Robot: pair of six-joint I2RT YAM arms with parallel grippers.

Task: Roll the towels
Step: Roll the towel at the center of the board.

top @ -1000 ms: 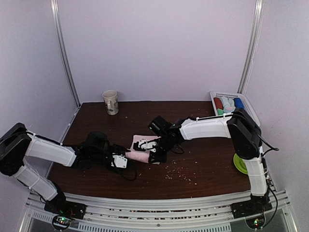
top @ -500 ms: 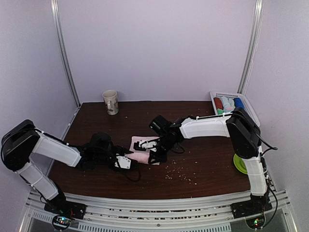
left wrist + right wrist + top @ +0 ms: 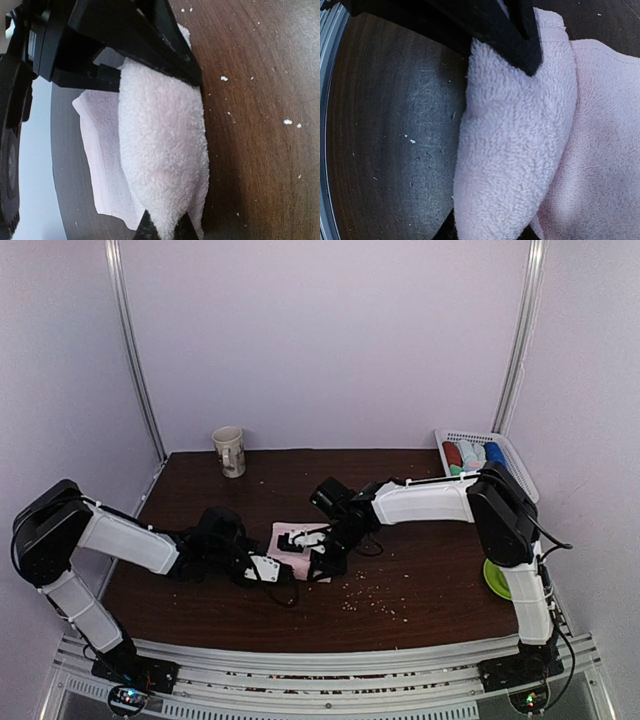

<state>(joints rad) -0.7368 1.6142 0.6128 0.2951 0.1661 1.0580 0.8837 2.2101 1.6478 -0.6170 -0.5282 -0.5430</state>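
A pale pink towel (image 3: pixel 300 560) lies in the middle of the dark wooden table (image 3: pixel 430 540), a little below the centre of the top view. Its fabric is fluffy terry. One edge is turned over into a thick soft roll, and the rest lies flat in thin layers beside it. The left pincer (image 3: pixel 175 150) is clenched on this roll. The right pincer (image 3: pixel 490 150) has the roll between its fingers, but I cannot tell if it grips
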